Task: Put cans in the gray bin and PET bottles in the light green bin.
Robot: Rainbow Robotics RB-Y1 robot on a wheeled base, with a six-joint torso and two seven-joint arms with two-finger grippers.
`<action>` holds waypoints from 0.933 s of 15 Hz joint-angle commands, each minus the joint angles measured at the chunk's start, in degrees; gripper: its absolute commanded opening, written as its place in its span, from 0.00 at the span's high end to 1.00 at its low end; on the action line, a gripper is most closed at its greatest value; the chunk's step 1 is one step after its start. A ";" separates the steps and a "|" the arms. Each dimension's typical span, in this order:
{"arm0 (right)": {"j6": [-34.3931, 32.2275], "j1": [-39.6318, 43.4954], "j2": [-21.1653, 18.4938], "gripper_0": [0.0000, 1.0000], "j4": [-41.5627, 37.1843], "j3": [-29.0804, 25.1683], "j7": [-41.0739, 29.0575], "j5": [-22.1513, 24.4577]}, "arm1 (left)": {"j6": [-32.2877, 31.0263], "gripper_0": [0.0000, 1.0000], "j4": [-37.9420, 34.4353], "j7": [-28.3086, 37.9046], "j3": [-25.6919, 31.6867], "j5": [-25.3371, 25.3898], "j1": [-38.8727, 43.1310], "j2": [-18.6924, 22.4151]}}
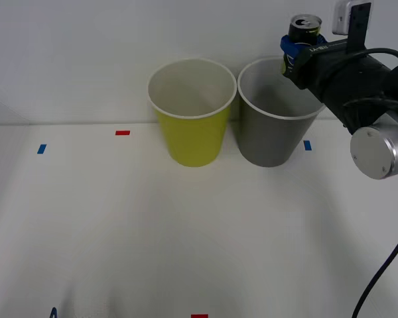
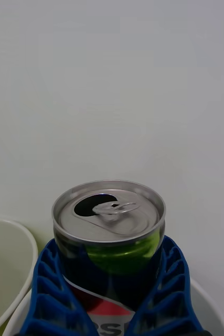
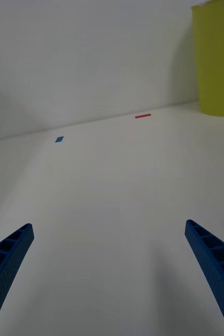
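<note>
Now, your scene reads as follows.
Right gripper point(image 1: 298, 52): you have it raised over the far right rim of the gray bin, its blue fingers point(image 2: 167, 286) clamped on the can.
Can point(image 1: 304, 29): it stands upright between those fingers, above the bin's opening and not inside it. From the right wrist you see the silver top with its pull-tab and open mouth, and a dark body with a green patch and a red and white mark lower down.
Gray bin point(image 1: 273, 136): it stands upright on the table, at the back and right of centre, just beside the green bin.
Green bin point(image 1: 191, 136): it stands upright to the left of the gray one. You can see its whitish inside, with nothing in the part that shows.
Left gripper point(image 3: 109, 278): you hold it low over the table, fingers spread wide and holding nothing, well apart from the green bin.
Table point(image 1: 186, 238): white, with small red and blue tape marks.
</note>
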 commanded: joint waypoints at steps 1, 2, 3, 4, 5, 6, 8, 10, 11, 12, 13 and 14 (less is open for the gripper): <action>-3.71 -2.87 0.40 1.00 5.30 1.62 -0.04 -0.06 | 0.00 0.00 0.00 0.00 0.00 0.00 0.00 0.00; -6.17 -3.49 0.40 1.00 7.41 2.15 -0.04 -0.06 | 0.00 0.00 0.00 0.00 0.00 0.00 0.00 0.00; -8.28 -4.10 0.40 1.00 9.43 2.33 0.40 -0.06 | 0.00 0.00 0.00 0.00 0.00 0.00 0.00 0.00; -8.37 -4.02 0.40 1.00 9.61 2.33 0.57 0.38 | 0.00 0.00 0.00 0.00 0.00 0.00 0.00 0.00; -8.37 -4.02 0.31 1.00 9.52 2.33 0.66 1.26 | 0.00 0.00 0.00 0.00 0.00 0.00 0.00 0.00; -8.37 -4.02 0.40 1.00 9.52 2.33 0.75 2.22 | 0.00 0.00 0.00 0.00 0.00 0.00 0.00 0.00; -8.37 -3.58 0.40 0.83 9.52 2.33 0.66 2.31 | 0.00 0.00 0.00 0.00 0.00 0.00 0.00 0.00; -8.37 -3.14 0.49 0.27 9.08 2.77 0.84 2.14 | 0.00 0.00 0.00 0.00 0.00 0.00 0.00 0.00; -8.37 -2.70 0.67 0.20 8.02 2.77 0.92 2.22 | 0.00 0.00 0.00 0.00 0.00 0.00 0.00 0.00; -8.37 -1.64 1.11 0.18 6.09 2.77 1.01 2.22 | 0.00 0.00 0.00 0.00 0.00 0.00 0.00 0.00; -7.32 -0.85 1.81 0.18 3.36 2.15 1.19 2.14 | 0.00 0.00 0.00 0.00 0.00 0.00 0.00 0.00; -3.27 -0.59 2.25 0.18 0.20 1.53 1.28 2.14 | 0.00 0.00 0.00 0.00 0.00 0.00 0.00 0.00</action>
